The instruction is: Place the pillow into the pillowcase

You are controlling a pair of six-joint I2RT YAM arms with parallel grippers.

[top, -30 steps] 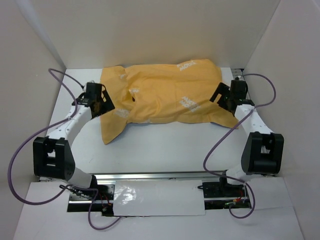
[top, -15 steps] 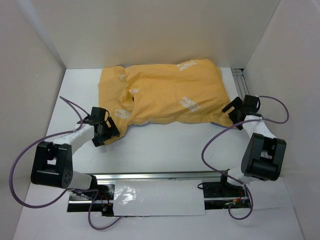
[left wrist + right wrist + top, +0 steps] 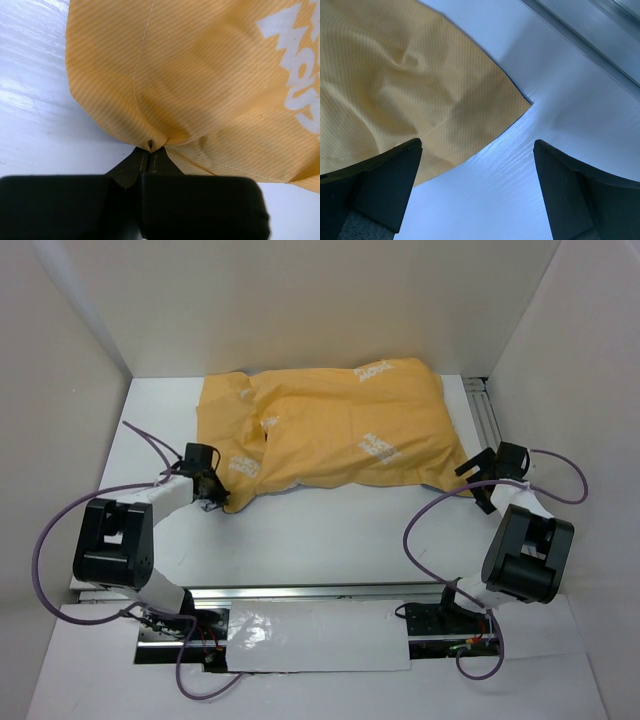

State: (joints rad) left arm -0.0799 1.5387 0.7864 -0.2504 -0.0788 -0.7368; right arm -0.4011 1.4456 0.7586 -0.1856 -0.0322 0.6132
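The mustard-orange pillowcase [image 3: 330, 425] with white logos lies plump across the back of the white table. No pillow shows; it is hidden from view. My left gripper [image 3: 215, 498] is at the pillowcase's near-left corner. In the left wrist view its jaws [image 3: 147, 150] are shut, and the pillowcase [image 3: 200, 75] puckers where a fold is pinched at their tips. My right gripper [image 3: 478, 480] stands open just off the near-right corner. In the right wrist view the fingers [image 3: 477, 145] straddle the pillowcase corner [image 3: 420, 85], with its tip ahead between them, untouched.
White walls close in the table on the left, back and right. A metal rail [image 3: 485, 410] runs along the right wall, also seen in the right wrist view [image 3: 580, 30]. Purple cables [image 3: 60, 530] loop beside both arms. The mounting rail [image 3: 320, 592] crosses the near edge.
Both arms drew back toward the near edge. The left gripper went from open to shut at the pillowcase's near-left corner, and the hanging flap there is pulled in. The right gripper stayed open.
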